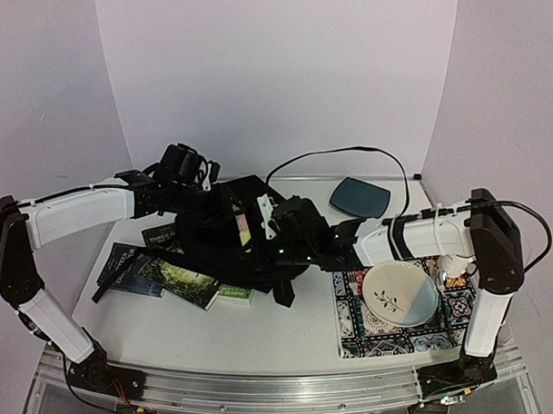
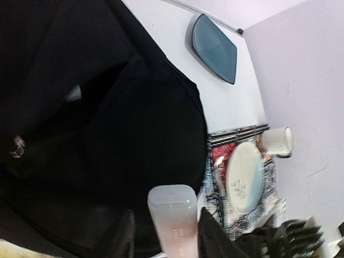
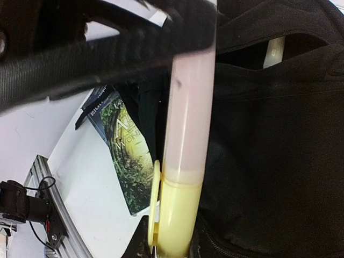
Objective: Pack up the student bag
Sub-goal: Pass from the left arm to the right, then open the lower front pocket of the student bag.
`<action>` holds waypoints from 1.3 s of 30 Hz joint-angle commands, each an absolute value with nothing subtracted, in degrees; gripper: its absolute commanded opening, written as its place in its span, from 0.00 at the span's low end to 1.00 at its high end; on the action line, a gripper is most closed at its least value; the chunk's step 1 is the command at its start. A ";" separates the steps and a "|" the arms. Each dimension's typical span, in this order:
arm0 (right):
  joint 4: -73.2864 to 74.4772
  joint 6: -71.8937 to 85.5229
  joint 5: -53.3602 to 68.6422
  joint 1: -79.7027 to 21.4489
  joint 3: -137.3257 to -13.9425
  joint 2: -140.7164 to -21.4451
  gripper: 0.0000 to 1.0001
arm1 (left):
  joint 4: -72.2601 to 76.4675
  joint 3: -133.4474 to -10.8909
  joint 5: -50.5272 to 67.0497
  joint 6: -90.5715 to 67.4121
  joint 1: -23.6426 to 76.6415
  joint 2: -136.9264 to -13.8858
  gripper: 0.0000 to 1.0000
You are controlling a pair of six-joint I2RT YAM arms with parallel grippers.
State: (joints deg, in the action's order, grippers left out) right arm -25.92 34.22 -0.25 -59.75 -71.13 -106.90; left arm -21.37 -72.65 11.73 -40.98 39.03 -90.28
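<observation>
Large black fabric backpack (image 1: 214, 244) lies mid-table between the arms. A translucent pink tube with a yellow cap (image 3: 188, 123) is held over it and not yet inside. Left gripper (image 2: 172, 239) fingers stand loose either side of the tube; the right gripper holds it. Paperback books (image 1: 184, 278) and the pale oval plate (image 1: 402, 293) lie outside, so packing looks barely begun.

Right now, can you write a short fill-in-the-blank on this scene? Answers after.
The student bag is ___ in colour.
The cap of the pink tube is ___.
In the top view, the books lie ___ of the bag.
The leaf-sprig plate on the patterned mat lies ___ of the bag.
Missing: black; yellow; left; right.
</observation>
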 commanded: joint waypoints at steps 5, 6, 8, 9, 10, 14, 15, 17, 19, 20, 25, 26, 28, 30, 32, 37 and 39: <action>-19.59 33.84 -0.47 -56.26 -68.76 -100.84 0.00 | -26.75 -79.23 0.11 -17.49 35.38 -93.15 0.62; -18.59 33.73 -0.48 -55.97 -68.64 -100.42 0.00 | -27.38 -80.36 -1.35 -14.49 35.34 -94.42 0.64; -16.66 33.39 -0.94 -55.42 -68.52 -99.65 0.00 | -28.68 -82.45 -4.07 -9.36 35.27 -97.26 0.68; -16.06 33.29 -1.19 -55.25 -68.41 -99.27 0.00 | -29.15 -83.35 -5.26 -7.10 35.27 -98.60 0.69; -15.54 33.20 -1.39 -55.10 -68.27 -98.89 0.00 | -29.57 -84.19 -6.52 -4.94 35.30 -99.96 0.71; -14.23 33.13 -1.78 -54.76 -68.19 -98.19 0.00 | -30.76 -88.28 -9.21 1.75 35.24 -105.14 0.76; -13.96 33.05 -1.94 -54.75 -68.20 -98.05 0.00 | -30.76 -89.11 -9.79 2.89 35.25 -106.28 0.78; -13.54 33.02 -2.25 -54.66 -68.20 -97.81 0.00 | -30.83 -90.89 -10.68 5.11 35.24 -108.51 0.80; -13.26 33.00 -2.49 -54.64 -68.24 -97.74 0.00 | -30.90 -92.50 -10.78 6.53 35.31 -110.86 0.81; -13.08 33.08 -2.60 -54.59 -68.33 -97.73 0.00 | -30.95 -93.26 -10.75 7.26 35.35 -112.20 0.81; -12.30 32.88 -3.19 -54.50 -68.79 -97.41 0.00 | -30.85 -95.72 -12.11 10.06 35.34 -117.03 0.79; -12.12 32.82 -3.33 -54.49 -68.84 -97.31 0.00 | -30.85 -96.12 -12.39 10.39 35.34 -117.79 0.78; -11.80 32.70 -3.57 -54.43 -68.91 -97.06 0.00 | -30.96 -96.78 -12.61 10.78 35.33 -118.87 0.73; -11.52 32.58 -3.60 -54.41 -69.02 -96.89 0.00 | -30.94 -96.81 -11.81 10.71 35.41 -118.89 0.61; -11.17 32.42 -3.48 -54.42 -69.17 -96.63 0.00 | -31.08 -96.65 -10.96 10.38 35.42 -118.15 0.45; -9.93 32.54 -1.87 -54.43 -70.25 -96.63 0.00 | -31.93 -95.50 -9.17 8.73 35.71 -113.95 0.05; -9.37 32.91 -0.88 -54.42 -70.94 -97.08 0.00 | -32.23 -94.68 -8.04 7.92 36.12 -112.17 0.00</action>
State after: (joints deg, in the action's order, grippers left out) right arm -11.36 33.06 -2.18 -54.65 -68.60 -99.05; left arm -31.01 -94.09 -11.07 9.27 35.07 -118.81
